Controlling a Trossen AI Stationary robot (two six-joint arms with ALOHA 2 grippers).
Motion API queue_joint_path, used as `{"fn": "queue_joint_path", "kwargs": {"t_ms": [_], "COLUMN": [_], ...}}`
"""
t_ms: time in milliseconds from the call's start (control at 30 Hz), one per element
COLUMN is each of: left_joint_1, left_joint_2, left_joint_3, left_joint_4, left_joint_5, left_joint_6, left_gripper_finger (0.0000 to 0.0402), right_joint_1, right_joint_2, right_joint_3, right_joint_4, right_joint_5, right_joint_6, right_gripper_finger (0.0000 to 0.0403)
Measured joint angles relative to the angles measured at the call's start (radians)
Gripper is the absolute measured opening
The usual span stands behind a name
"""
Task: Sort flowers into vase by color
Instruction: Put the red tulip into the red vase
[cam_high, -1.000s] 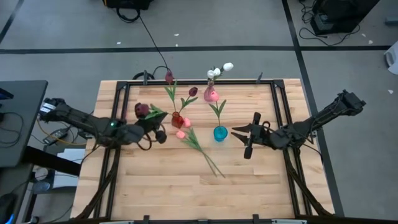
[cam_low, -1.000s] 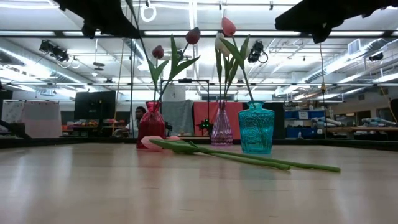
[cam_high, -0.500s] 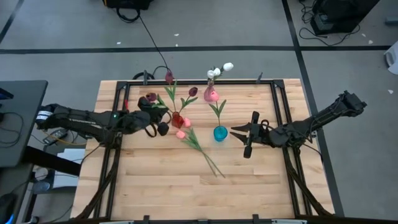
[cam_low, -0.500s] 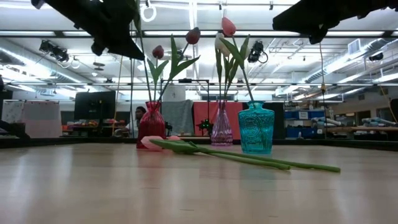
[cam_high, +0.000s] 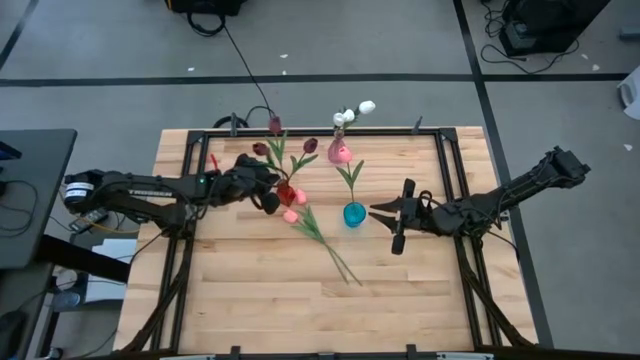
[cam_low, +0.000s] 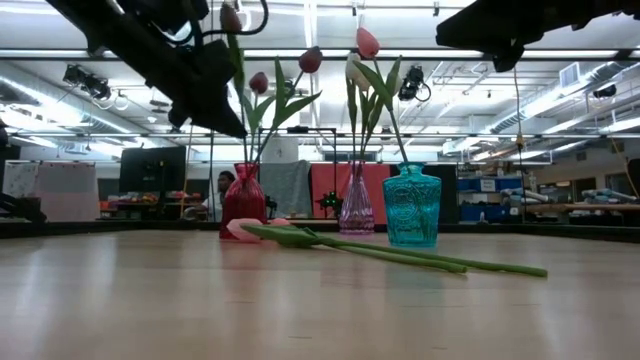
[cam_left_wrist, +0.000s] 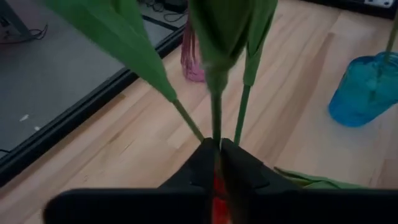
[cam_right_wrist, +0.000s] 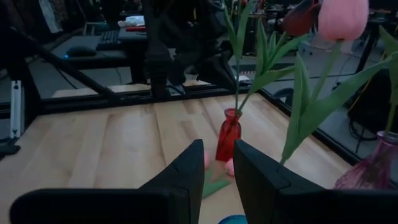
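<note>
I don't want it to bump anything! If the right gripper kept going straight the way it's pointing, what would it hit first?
Probably the blue vase. The right gripper points straight at it from the side, though it may ride high enough to pass over the vase.

Left gripper (cam_high: 268, 190) carried its maroon tulip (cam_high: 259, 149) over the red vase (cam_high: 286, 193).

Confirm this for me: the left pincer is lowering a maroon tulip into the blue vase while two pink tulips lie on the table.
Wrong vase. The left pincer holds the maroon tulip by its stem over the red vase, not the blue vase, which stands nearer the waiting right pincer. The high view shows this. The two pink tulips do lie on the table.
</note>
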Motion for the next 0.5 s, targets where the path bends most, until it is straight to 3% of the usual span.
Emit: {"fn": "queue_joint_path", "kwargs": {"t_ms": [267, 500], "left_joint_1": [-0.001, -0.016], "left_joint_2": [-0.031, -0.073], "left_joint_3": [0.003, 0.003], "left_joint_4": [-0.084, -0.130], "left_joint_5": [0.040, 0.051], "left_joint_6": [-0.029, -0.043], "left_gripper_finger": [0.0149, 0.0178], "right_joint_1": [0.001, 0.001], "right_joint_2": [0.000, 0.000], "right_joint_3": [0.000, 0.000], "right_joint_4": [0.000, 0.016], "right_joint_5": [-0.018, -0.018], "right_joint_6": [0.013, 0.013], "right_gripper_finger": [0.0096, 0.0096]}}
